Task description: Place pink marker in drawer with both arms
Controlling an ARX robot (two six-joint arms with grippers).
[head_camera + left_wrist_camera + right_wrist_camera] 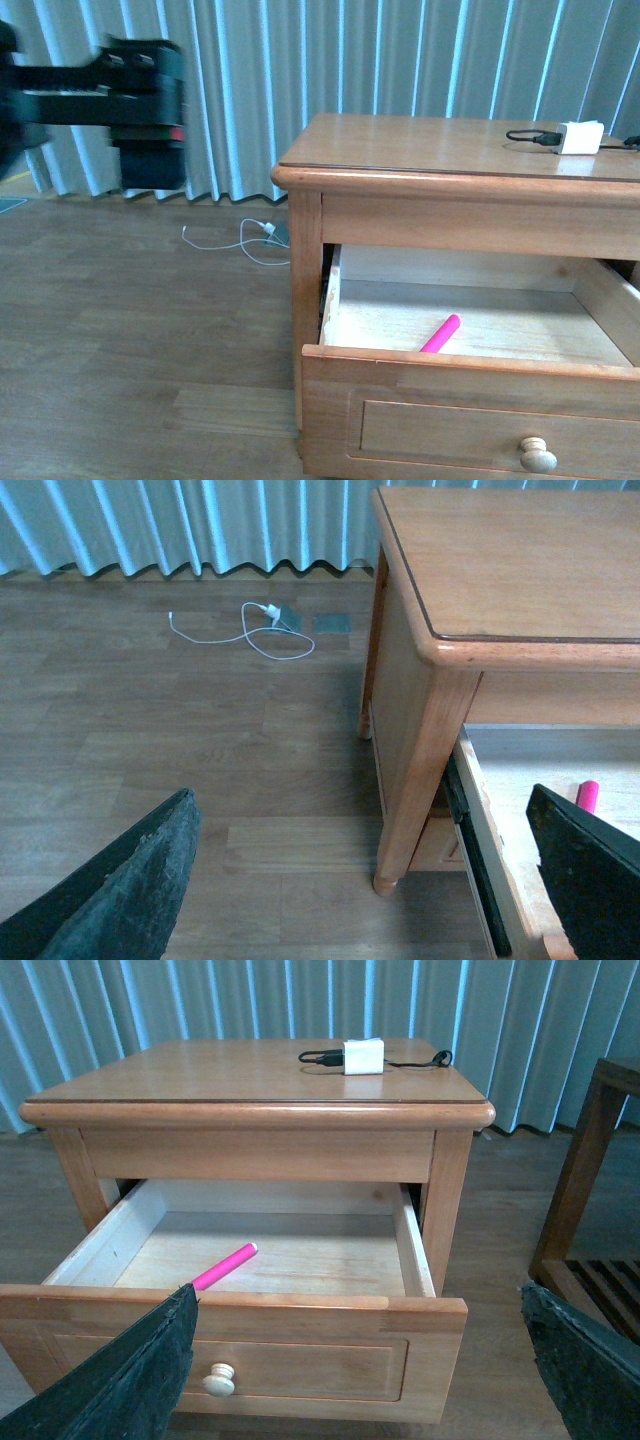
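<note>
boxy black left arm (140, 95) with red mark (178, 132); matte black tool fingers (130, 1380).

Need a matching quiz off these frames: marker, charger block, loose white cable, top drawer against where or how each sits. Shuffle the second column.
Column A
1. pink marker
2. white charger block
3. white cable
4. drawer

Column B
a. lying on the floor
b. pulled open
c. lying inside the drawer
d. on top of the nightstand

Pairs: 1-c, 2-d, 3-a, 4-b
</note>
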